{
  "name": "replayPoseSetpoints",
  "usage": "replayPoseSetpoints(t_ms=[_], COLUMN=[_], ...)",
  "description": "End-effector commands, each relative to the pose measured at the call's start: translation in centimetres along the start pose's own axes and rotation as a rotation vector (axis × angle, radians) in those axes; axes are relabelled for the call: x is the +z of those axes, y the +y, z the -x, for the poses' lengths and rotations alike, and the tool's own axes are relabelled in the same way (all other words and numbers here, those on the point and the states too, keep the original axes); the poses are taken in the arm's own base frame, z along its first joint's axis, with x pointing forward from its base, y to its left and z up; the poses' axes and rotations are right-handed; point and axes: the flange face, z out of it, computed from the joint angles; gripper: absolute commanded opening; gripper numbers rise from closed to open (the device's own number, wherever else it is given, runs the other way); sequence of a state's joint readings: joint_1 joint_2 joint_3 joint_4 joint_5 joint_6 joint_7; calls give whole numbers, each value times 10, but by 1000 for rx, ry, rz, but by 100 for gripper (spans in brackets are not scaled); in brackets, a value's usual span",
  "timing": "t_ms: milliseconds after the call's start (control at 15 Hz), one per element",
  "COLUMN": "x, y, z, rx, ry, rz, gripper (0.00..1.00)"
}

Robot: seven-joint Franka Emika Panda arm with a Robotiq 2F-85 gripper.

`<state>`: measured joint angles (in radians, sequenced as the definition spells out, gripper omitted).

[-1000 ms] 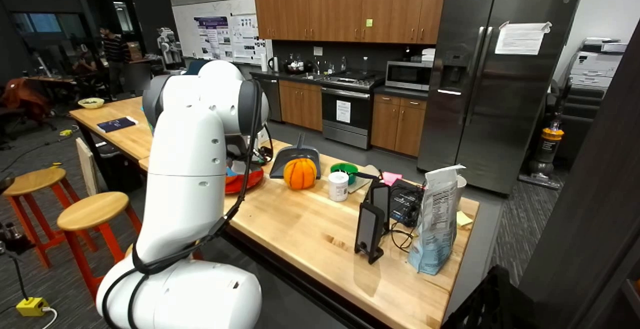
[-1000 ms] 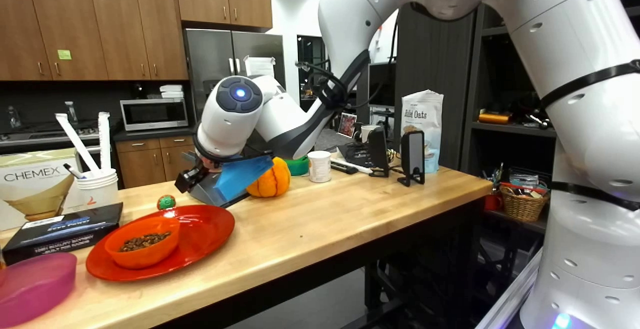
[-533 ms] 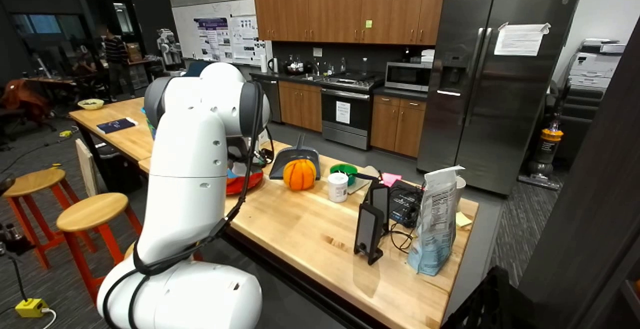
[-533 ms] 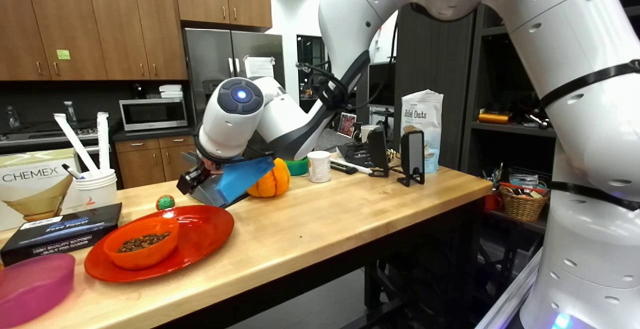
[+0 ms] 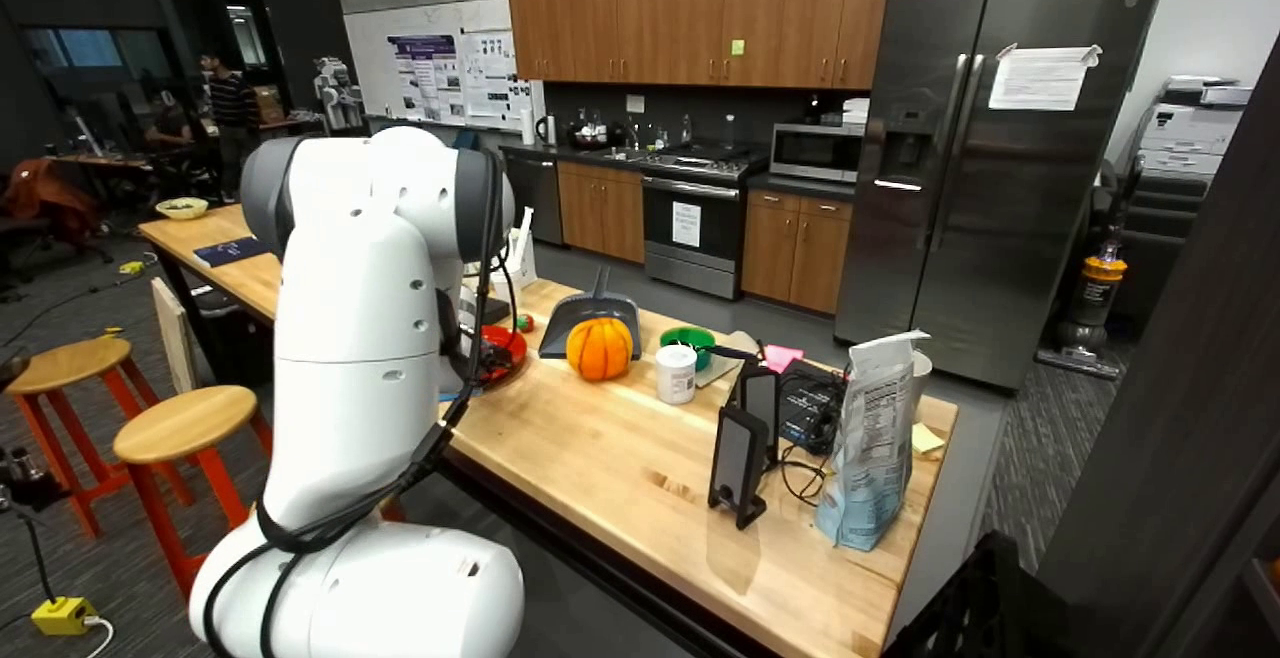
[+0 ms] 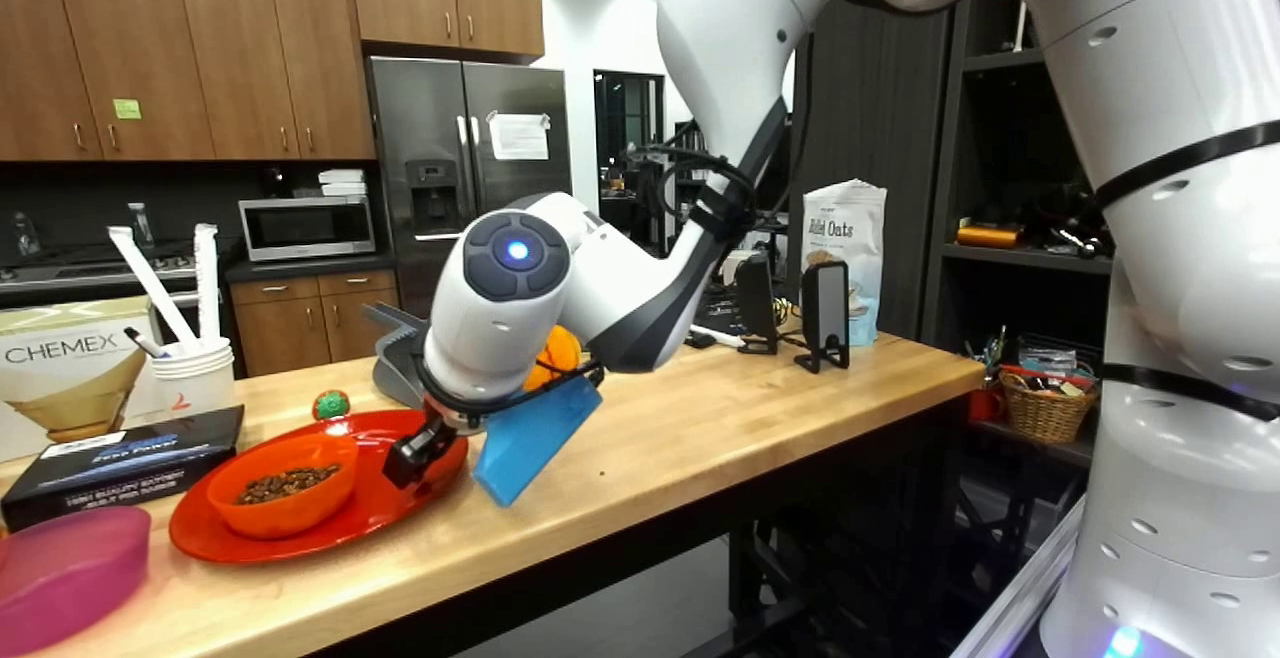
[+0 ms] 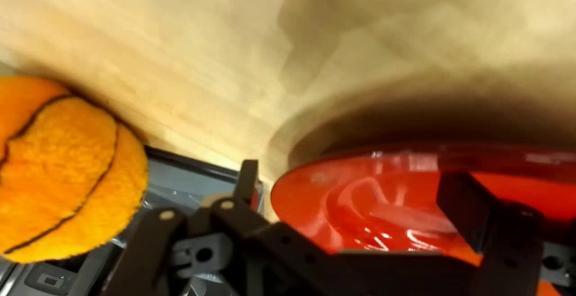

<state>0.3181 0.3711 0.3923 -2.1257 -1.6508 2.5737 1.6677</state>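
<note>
My gripper [image 7: 355, 197] is open, and nothing shows between its fingers. In an exterior view the gripper [image 6: 410, 460] is low over the right part of a red plate [image 6: 375, 503]; I cannot tell whether it touches. The red plate [image 7: 306, 192] also shows between and beyond the fingers in the wrist view. An orange bowl [image 6: 300, 518] with small brown pieces sits on the plate, left of the gripper. A plush orange pumpkin [image 7: 67, 165] lies left in the wrist view. It also shows in both exterior views [image 5: 600, 349], by a grey dustpan [image 5: 562, 313]. A blue panel [image 6: 535, 438] is on the wrist.
A small green-red ball [image 6: 332, 404], a black box [image 6: 125, 463], stacked white cups [image 6: 195, 383] and a purple bowl [image 6: 70, 578] stand around the plate. A white tub [image 5: 676, 374], green bowl [image 5: 690, 338], speakers [image 5: 738, 463] and oats bag [image 5: 870, 438] stand farther along the table.
My arm has swung and lowered. In an exterior view the gripper moved right and down, from beyond the plate to over its right part. It now hides much of the pumpkin there.
</note>
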Motion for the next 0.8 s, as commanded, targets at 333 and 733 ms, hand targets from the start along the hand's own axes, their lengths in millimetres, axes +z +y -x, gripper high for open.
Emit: replayPoseSetpoints(t_ms=[333,733], x=[-75,-82], y=[-15,-28], z=[114,124], rx=[134,172], ry=[81,138], rz=[282,307], gripper=[100,100])
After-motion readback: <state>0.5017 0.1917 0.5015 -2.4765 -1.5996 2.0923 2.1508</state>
